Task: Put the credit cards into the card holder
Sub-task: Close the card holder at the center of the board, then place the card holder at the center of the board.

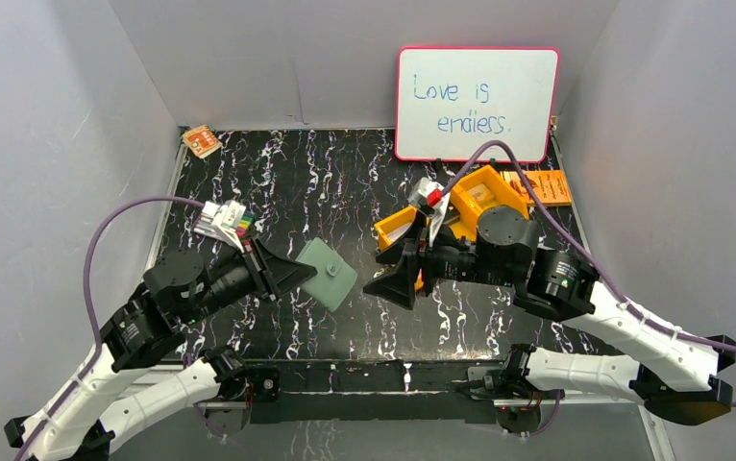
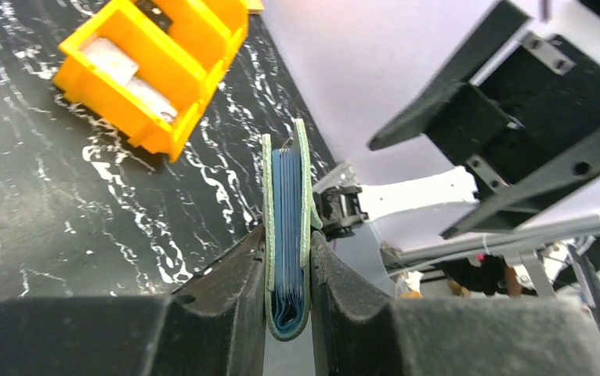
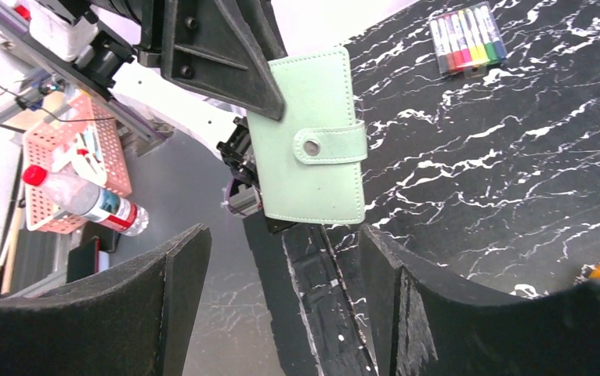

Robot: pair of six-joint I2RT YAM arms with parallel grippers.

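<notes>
Two end effectors face each other over the middle of the surface [image 1: 278, 173], with the card holder [image 1: 329, 272] raised between them.

The left end effector [image 1: 305, 275] is clamped on the card holder. In the left wrist view its two fingers press the green covers together near the fold, and the blue pockets show edge-on between them. From these fingers the holder reaches out toward 3 o'clock in the top view.

The right end effector [image 1: 395, 274] stands apart and empty, its jaws wide, with the holder just beside it at 9 o'clock. In the right wrist view the holder sits at 12 o'clock above the gap between the fingers. Its long axis runs roughly 12 to 6, and the strap with its snap button [image 3: 311, 146] faces this end effector. The strap looks fastened, so the holder probably has to be opened before any card goes in.

The credit cards [image 2: 113, 61] lie as pale slips in the compartments of the orange tray [image 2: 203, 78]. The tray stands at about 1 o'clock from the right end effector in the top view, close behind its wrist. The right arm is clearly the nearer one to them.
</notes>
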